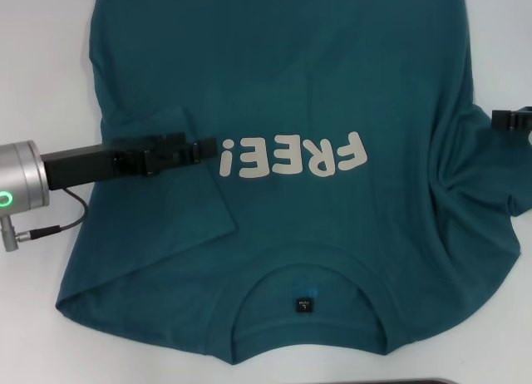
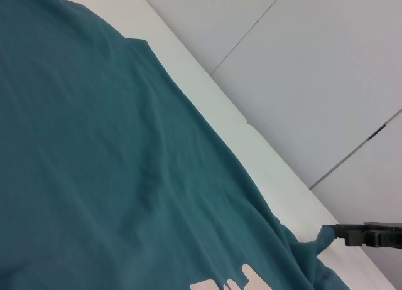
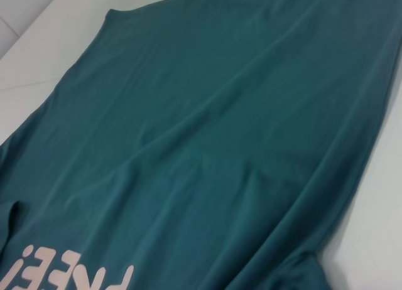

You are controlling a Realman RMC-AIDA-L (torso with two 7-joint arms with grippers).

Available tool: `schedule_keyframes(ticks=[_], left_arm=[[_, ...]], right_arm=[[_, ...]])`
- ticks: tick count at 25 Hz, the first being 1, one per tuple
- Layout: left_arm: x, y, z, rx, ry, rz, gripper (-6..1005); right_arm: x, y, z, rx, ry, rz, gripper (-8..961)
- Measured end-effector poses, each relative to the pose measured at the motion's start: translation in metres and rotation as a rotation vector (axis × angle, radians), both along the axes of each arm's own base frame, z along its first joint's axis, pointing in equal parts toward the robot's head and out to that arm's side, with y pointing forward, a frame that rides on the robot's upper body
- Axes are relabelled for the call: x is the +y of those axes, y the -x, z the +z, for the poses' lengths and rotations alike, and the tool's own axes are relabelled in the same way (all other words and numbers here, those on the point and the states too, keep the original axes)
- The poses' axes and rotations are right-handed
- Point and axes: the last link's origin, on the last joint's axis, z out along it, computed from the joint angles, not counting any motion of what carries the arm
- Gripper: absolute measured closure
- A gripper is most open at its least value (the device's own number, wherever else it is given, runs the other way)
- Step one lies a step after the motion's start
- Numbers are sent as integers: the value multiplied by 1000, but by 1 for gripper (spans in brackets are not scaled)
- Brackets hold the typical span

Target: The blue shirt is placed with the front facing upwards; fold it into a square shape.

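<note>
The blue shirt (image 1: pixel 332 85) lies front up on the white table (image 1: pixel 41 68), its collar and black label (image 1: pixel 304 304) nearest me. Its "FREE!" lettering (image 1: pixel 291 157) reads upside down. On the left, a sleeve flap (image 1: pixel 166 193) is folded inward over the chest. My left gripper (image 1: pixel 212 147) hovers low over the shirt just past that flap's edge, beside the exclamation mark. At the right edge, my right gripper (image 1: pixel 499 118) meets the right sleeve. In the left wrist view the shirt (image 2: pixel 94 145) rises to a peak at the right gripper's (image 2: pixel 326 232) tip, pinched there. The right wrist view shows the shirt (image 3: pixel 220 114) and bare table.
Bare white table borders the shirt on the left and right (image 1: pixel 507 35). The left arm's silver wrist (image 1: pixel 21 184) with its cable lies over the table's left side. A dark strip (image 1: pixel 416 381) runs along the near edge.
</note>
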Motion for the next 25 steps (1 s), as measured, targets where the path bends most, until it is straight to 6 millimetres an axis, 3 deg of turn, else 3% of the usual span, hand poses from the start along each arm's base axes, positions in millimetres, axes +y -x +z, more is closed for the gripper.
schedule_keyframes(ticks=[25], left_arm=[[-2,0,-4,-2,8,-6,110]], right_arm=[[-10,-3,-7,17,27,-5,39]])
